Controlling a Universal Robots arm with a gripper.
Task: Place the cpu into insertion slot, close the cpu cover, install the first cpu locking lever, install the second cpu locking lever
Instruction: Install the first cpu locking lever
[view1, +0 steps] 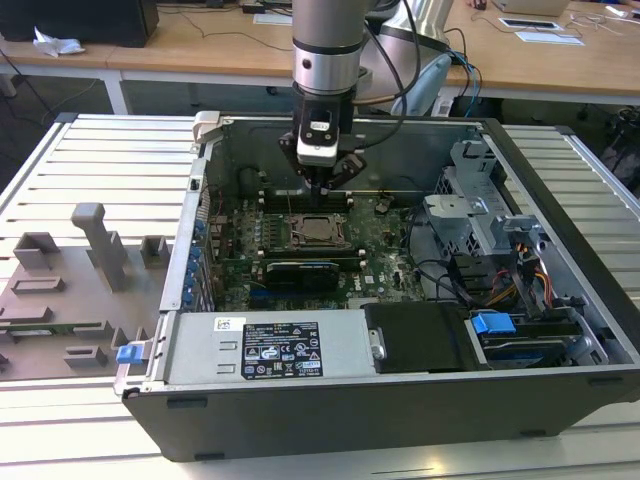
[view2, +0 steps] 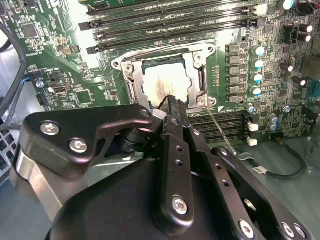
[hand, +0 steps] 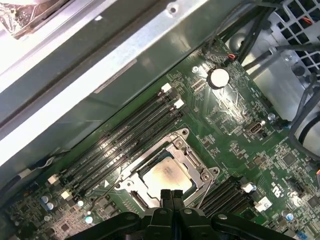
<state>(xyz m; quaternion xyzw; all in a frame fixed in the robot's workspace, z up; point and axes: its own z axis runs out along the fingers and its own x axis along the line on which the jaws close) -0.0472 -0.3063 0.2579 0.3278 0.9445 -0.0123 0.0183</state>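
The cpu lies flat in the insertion slot on the green board, its silvery top showing in both wrist views. The silver cpu cover lies down around it as a frame. A thin locking lever sticks out past one socket corner, and another thin lever runs along the opposite side. My gripper hangs just above the socket's far edge, shut with nothing between its fingers; its tip is over the cpu's rim.
The open computer case surrounds the board with tall metal walls. Long memory slots flank the socket on two sides. A black card lies just in front of the socket, with cables and a drive cage on the exterior view's right.
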